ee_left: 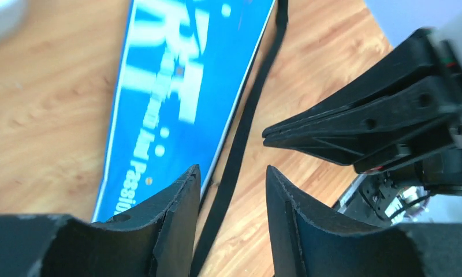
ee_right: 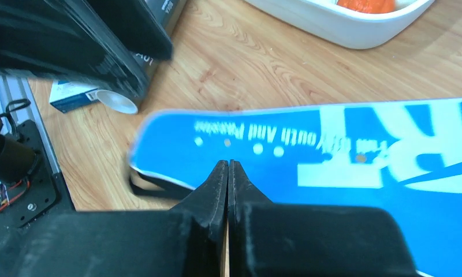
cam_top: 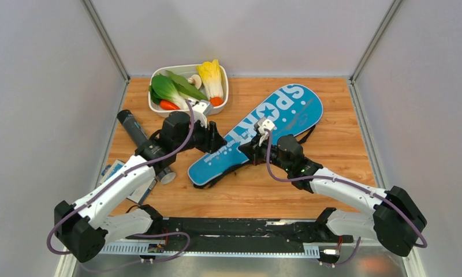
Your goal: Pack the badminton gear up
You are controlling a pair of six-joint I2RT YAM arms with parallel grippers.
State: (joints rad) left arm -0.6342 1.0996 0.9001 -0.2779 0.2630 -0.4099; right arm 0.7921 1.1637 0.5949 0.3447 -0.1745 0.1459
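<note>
Over the narrow end of the cover [cam_top: 257, 133], closing-up is seemingly running: left gripper [ee_left: 231, 173] is hanging parted, empty, above the strap [ee_left: 240, 144]; right gripper [ee_right: 227, 164] is sitting clenched, empty. Next is probably needing a square strap pinch.

Left end effector [ee_left: 231, 170] parted, right end effector [ee_right: 227, 164] closed

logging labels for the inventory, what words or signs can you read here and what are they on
"SPORT": big white letters on the blue cover.
"...outh And Passion": small white line on the same cover, start blurred.
Black tube: white lettering, cut off, unreadable.
Card: print too small to read.
</note>
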